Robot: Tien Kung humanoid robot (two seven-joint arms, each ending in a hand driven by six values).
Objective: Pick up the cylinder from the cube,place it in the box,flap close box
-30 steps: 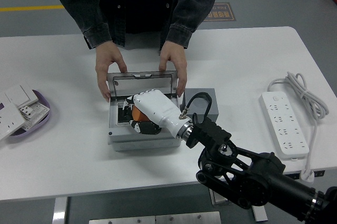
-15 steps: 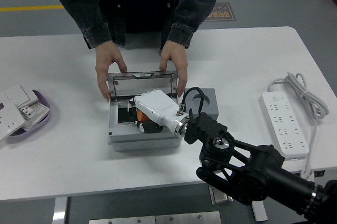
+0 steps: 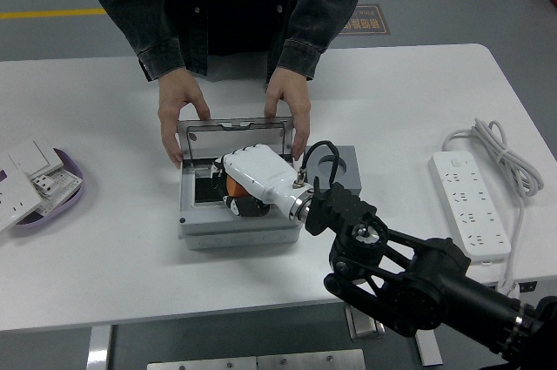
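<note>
Head view. One robot hand is visible, the right hand [image 3: 248,180], white-shelled with dark finger segments, on a black jointed arm [image 3: 409,279] entering from the near right. Its fingers are curled downward inside the box [image 3: 235,229], closed around one orange cylinder [image 3: 231,188], of which only a small rounded patch shows beneath the palm and between the fingers. The cylinder thus lies directly under the hand, within the box's dark recess; whether it touches the box floor cannot be told.

The box is one grey, smooth, rectangular case with a pale rim. Its single hinged lid [image 3: 231,135], a flat grey panel with a lighter frame, stands raised at the far edge. Two hands of a person at the far side hold that lid: one hand [image 3: 180,109] grips its left end, the other hand [image 3: 289,107] its right end, with fingers running down the lid's sides. The person wears dark denim-like sleeves.

Just right of the box, touching or nearly touching it, sits one grey cube [image 3: 335,165] with a circular recess in its top face; a black cable from the robot's wrist loops over it.

All rest on one white, matt table [image 3: 113,248]. At the far right lies one white power strip [image 3: 470,205] with a coiled white cord. At the left edge, one purple shallow dish [image 3: 65,200] holds several white wall-switch plates.
</note>
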